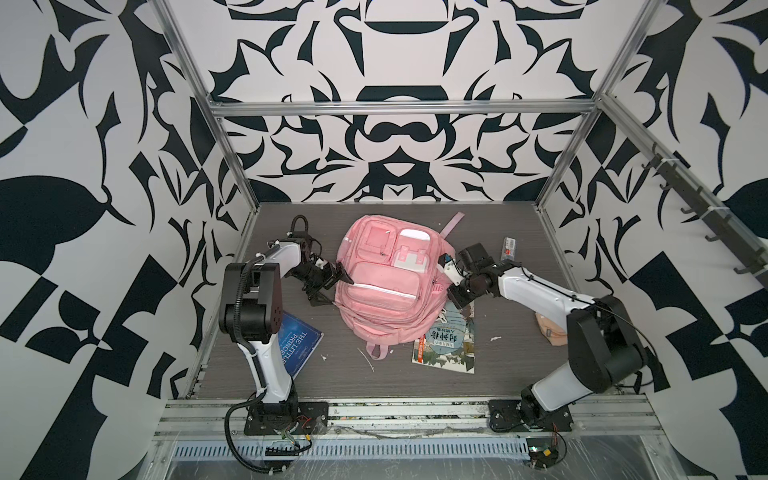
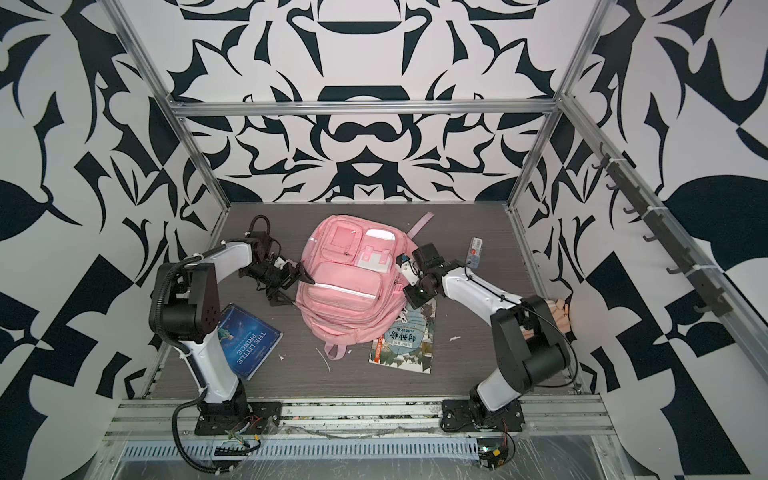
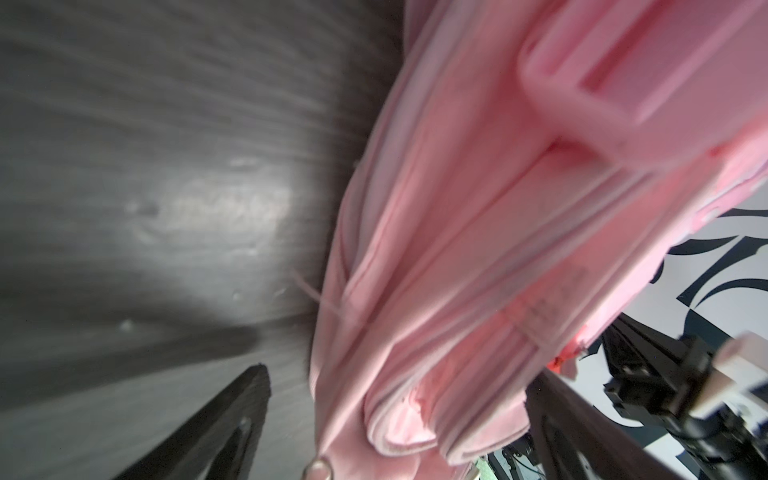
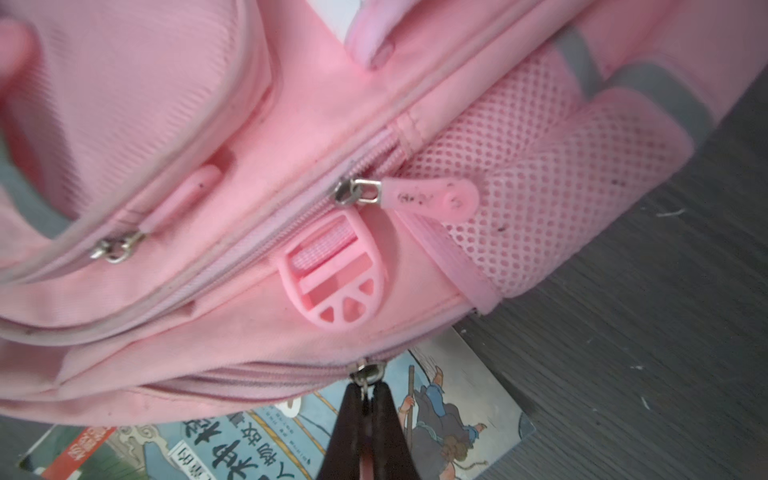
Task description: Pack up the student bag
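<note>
The student bag (image 1: 378, 291) (image 2: 340, 291) is a pink backpack lying front-up in the middle of the table. My left gripper (image 1: 334, 289) (image 2: 296, 289) is open, its fingers standing either side of the bag's left edge. In the left wrist view the folded pink fabric (image 3: 457, 208) fills the gap between the dark fingers (image 3: 232, 424). My right gripper (image 1: 453, 297) (image 4: 365, 390) is at the bag's right side. It is shut on the metal zip pull (image 4: 365, 376) of the lowest zip, below a pink buckle (image 4: 332, 282) and a mesh side pocket (image 4: 540, 187).
A blue book, "The Little Prince" (image 1: 301, 340) (image 2: 247, 338), lies behind the left arm. An illustrated book with a Chinese title (image 1: 446, 340) (image 4: 436, 415) is partly under the bag's right edge. A small packet (image 1: 509, 249) lies at the back right. A peach pouch (image 1: 550, 332) sits behind the right arm.
</note>
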Robot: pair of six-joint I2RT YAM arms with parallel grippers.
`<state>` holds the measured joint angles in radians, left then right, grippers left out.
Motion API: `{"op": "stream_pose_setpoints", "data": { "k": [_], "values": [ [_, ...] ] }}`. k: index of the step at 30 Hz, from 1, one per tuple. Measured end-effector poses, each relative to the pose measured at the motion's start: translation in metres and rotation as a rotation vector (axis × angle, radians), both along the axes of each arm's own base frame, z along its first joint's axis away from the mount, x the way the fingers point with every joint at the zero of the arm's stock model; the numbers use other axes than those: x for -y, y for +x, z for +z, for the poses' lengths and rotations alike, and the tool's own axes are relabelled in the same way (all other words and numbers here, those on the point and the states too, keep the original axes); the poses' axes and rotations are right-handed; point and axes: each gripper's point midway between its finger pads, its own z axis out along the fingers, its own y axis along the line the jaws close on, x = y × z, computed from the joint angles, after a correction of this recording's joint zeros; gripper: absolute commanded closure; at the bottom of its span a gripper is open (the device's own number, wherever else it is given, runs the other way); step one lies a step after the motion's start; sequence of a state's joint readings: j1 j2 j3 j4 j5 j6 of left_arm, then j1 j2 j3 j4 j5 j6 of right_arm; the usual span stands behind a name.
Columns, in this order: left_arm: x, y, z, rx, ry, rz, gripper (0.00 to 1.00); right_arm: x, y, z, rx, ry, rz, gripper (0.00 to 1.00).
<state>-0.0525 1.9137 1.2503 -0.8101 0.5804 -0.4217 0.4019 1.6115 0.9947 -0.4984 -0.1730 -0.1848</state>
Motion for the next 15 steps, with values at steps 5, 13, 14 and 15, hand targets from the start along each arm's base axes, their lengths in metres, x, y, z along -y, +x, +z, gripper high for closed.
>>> {"op": "stream_pose_setpoints", "data": {
  "k": [5, 13, 14, 15],
  "values": [
    [0.003, 0.003, -0.004, 0.013, -0.029, 0.003, 0.01, 0.004, 0.001, -0.012, -0.016, -0.05, 0.042, 1.0],
    [0.003, 0.004, -0.001, 0.022, -0.05, 0.017, 0.01, 0.006, 0.004, -0.021, -0.014, -0.094, 0.07, 0.82],
    [0.001, 0.004, 0.0, 0.025, -0.05, 0.02, 0.01, 0.007, 0.005, -0.022, -0.013, -0.101, 0.069, 0.81],
    [0.0, 0.005, 0.001, 0.028, -0.05, 0.024, 0.01, 0.008, 0.005, -0.022, -0.01, -0.104, 0.071, 0.8]
  ]
}}
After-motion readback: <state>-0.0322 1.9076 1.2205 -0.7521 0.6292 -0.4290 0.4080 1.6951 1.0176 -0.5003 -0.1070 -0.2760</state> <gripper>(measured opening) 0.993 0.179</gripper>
